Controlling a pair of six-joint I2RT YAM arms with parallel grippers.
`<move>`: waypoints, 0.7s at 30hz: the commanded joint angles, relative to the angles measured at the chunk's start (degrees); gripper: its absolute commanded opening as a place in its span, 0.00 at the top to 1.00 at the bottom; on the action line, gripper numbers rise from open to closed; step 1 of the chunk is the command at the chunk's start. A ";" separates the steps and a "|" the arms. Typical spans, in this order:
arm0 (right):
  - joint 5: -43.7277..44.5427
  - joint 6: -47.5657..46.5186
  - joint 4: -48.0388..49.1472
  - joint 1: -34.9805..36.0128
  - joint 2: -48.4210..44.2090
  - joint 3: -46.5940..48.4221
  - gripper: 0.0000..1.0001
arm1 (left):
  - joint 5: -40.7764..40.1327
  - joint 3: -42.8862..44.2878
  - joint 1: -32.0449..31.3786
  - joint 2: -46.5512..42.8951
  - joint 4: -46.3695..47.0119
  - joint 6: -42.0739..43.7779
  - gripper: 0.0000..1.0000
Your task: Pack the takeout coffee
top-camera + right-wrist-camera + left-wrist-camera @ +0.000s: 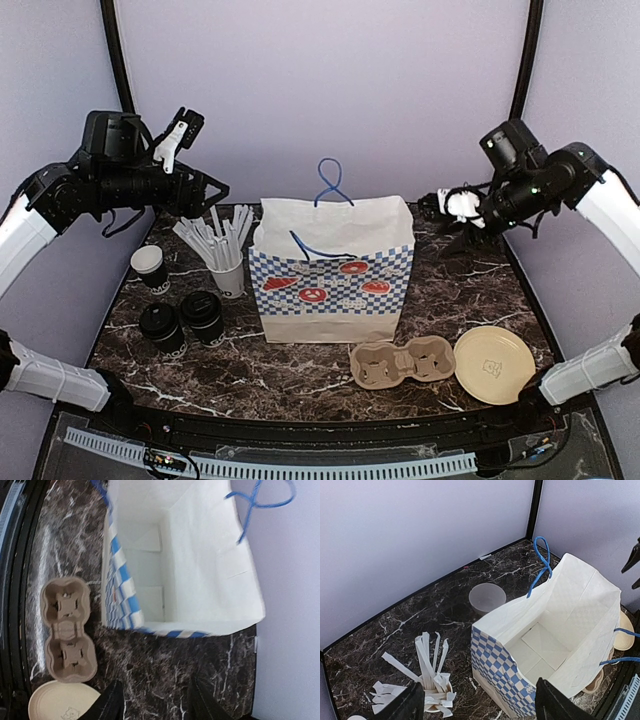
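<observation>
Two takeout coffee cups with black lids (162, 325) (203, 315) stand at the table's left front. A third black cup (149, 264), open and white inside, stands behind them. The blue-checked paper bag (330, 270) stands open in the middle, and its white inside (545, 645) holds nothing. My left gripper (215, 189) hovers high above the left of the table, open and empty (477, 707). My right gripper (432, 206) hovers high to the right of the bag, open, with only tabletop between its fingers (156, 705).
A white cup of white sticks (225, 262) stands just left of the bag. A round translucent object (487, 598) sits behind the bag. A cardboard two-cup carrier (402, 362) and a beige round plate (493, 364) lie at the front right.
</observation>
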 commanded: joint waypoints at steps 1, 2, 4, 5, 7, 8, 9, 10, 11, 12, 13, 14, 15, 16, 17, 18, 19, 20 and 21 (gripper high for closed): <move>-3.47 1.48 3.33 -3.08 -3.86 -19.21 0.64 | -1.08 -2.50 0.22 -3.16 3.92 -0.56 0.22; -2.73 2.65 6.08 -3.17 -4.62 -23.97 0.68 | -1.24 -2.91 0.22 -3.92 4.63 -0.56 0.22; -3.08 3.28 10.04 -2.90 -5.16 -31.81 0.72 | -2.00 -3.70 0.24 -4.61 4.95 -0.56 0.22; -3.60 3.67 11.44 -2.68 -5.10 -34.43 0.73 | -2.23 -3.77 0.24 -4.70 4.86 -0.56 0.22; -5.33 3.89 14.44 -1.97 -4.90 -38.26 0.72 | -2.46 -3.69 0.25 -4.73 4.42 -0.56 0.22; -5.89 3.98 15.88 -1.03 -4.47 -39.72 0.72 | -2.59 -3.72 0.22 -4.73 4.18 -0.53 0.22; -5.94 4.15 17.51 -0.35 -3.89 -40.92 0.72 | -2.61 -3.79 0.19 -4.73 4.13 -0.55 0.22; -5.49 4.31 18.90 1.03 -3.09 -42.09 0.72 | -2.62 -3.86 0.19 -4.78 4.07 -1.78 0.22; -4.88 4.60 20.41 2.40 -2.12 -42.94 0.72 | -2.63 -4.08 0.22 -4.86 4.03 -2.05 0.22; -4.11 5.05 21.83 4.09 -1.27 -43.85 0.71 | -2.63 -4.24 0.19 -4.88 3.96 -2.47 0.22; -3.39 5.45 23.26 6.20 -0.62 -44.76 0.71 | -2.63 -4.31 0.22 -5.12 3.88 -2.65 0.22; -2.91 5.82 24.58 7.61 -0.04 -45.49 0.70 | -2.63 -4.43 0.17 -5.24 3.66 -2.93 0.22; -2.84 6.17 25.58 8.89 0.51 -46.09 0.67 | -2.63 -4.49 0.21 -5.50 3.52 -2.97 0.22; -2.71 6.67 26.70 9.97 1.03 -46.45 0.65 | -2.63 -4.54 0.24 -5.64 3.19 -3.14 0.22; -2.66 7.23 27.42 10.78 1.52 -46.69 0.64 | -2.63 -4.59 0.20 -5.97 3.06 -3.12 0.22; -2.61 7.58 27.82 11.56 2.10 -46.76 0.62 | -2.65 -4.68 0.23 -6.14 2.86 -3.20 0.22; -2.30 8.06 28.30 12.18 2.58 -46.77 0.61 | -2.68 -4.75 0.24 -6.45 2.78 -3.20 0.22; -1.60 8.73 28.93 12.87 2.91 -46.87 0.60 | -2.64 -4.91 0.20 -6.60 2.82 -3.26 0.22; -0.87 9.48 29.63 13.34 3.17 -46.93 0.59 | -2.68 -5.00 0.22 -6.89 2.88 -3.36 0.22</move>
